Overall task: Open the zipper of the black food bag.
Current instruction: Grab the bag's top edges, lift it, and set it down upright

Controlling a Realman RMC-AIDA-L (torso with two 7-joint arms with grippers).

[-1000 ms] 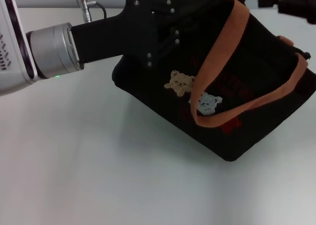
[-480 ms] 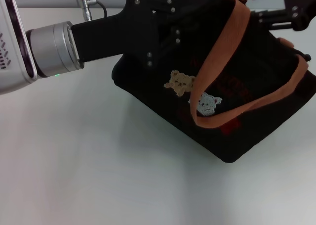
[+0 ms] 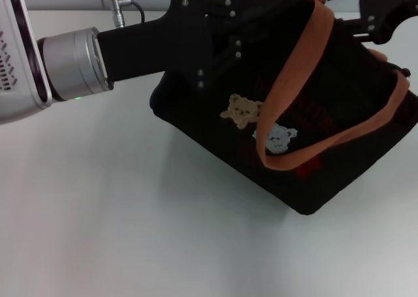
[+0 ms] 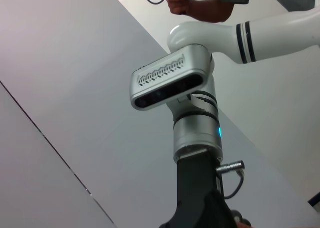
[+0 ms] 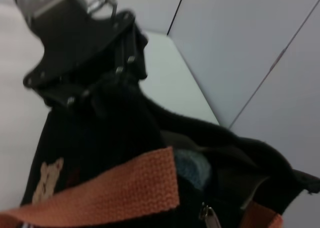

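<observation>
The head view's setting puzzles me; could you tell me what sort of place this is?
Probably a robotics lab or test room: a bare white table holding only the black food bag, plain grey wall panels, and a person's hand holding a cable behind the right arm.

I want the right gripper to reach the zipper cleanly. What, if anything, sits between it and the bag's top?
The orange strap handle crosses the black food bag opening, near the zipper pull; the right gripper must clear it.

No legible text; red print on the black food bag (image 3: 307, 114) unreadable.
</observation>
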